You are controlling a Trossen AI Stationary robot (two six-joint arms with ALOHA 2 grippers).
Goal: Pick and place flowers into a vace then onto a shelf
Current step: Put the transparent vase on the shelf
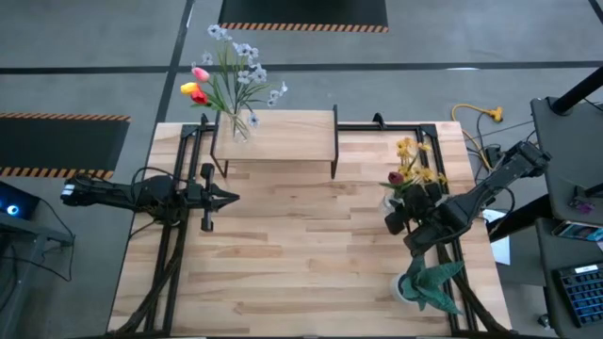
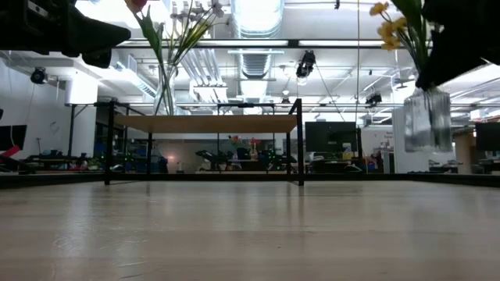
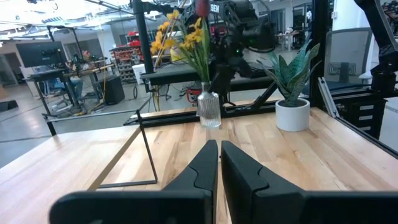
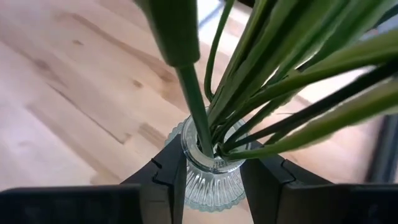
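Vase [image 4: 208, 177] of ribbed glass, yellow and maroon flowers [image 1: 412, 168] in it, clamped at the neck between the right gripper's [image 4: 210, 180] fingers, jaws part-closed on the glass. In the low view its base appears to hang above the table [image 1: 311, 245], on the right side, well apart from the shelf [image 1: 283, 137]. Stems lean out past the rim toward the arm.

A second vase [image 1: 241, 125] with red, yellow and pale flowers stands on the shelf's left end; right half of the board is bare. Left gripper [image 3: 219, 165] shut, empty, hovering at the table's left, tips pointing across. Potted plant [image 1: 426, 282] near the right arm's gripper.

Risks, as I judge them: smooth glass could slip or swivel in a narrow neck grip; top-heavy blooms could tip the vase if set down off-level; a low carry could clip the shelf's edge or black legs; swinging stems could brush the other bouquet.
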